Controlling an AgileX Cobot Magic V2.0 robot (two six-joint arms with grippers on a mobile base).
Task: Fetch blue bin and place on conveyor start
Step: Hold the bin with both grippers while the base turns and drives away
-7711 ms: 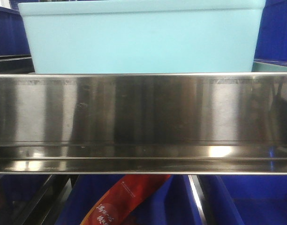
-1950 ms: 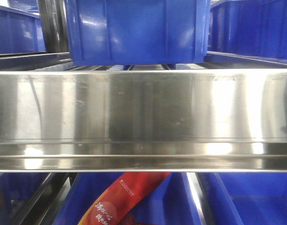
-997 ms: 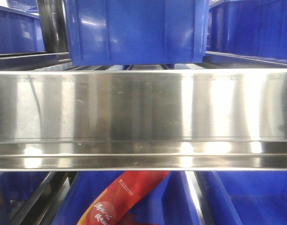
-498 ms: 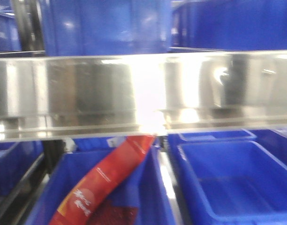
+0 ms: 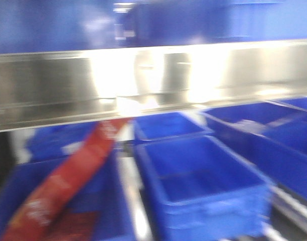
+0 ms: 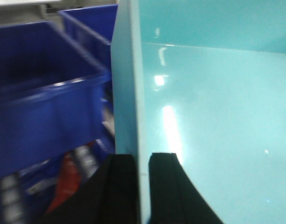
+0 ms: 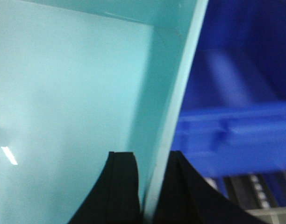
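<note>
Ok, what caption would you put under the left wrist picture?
Left gripper pinching the wall of a light turquoise-blue plastic tub, dark blue plastic crate beside it.

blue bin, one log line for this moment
blue bin: held by both arms | left gripper: shut on wall | right gripper: shut on wall | conveyor start: not in view

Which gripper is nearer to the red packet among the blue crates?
Left. The left gripper clamps one wall of the turquoise plastic tub, near the red packet; the right gripper clamps the opposite wall.
</note>
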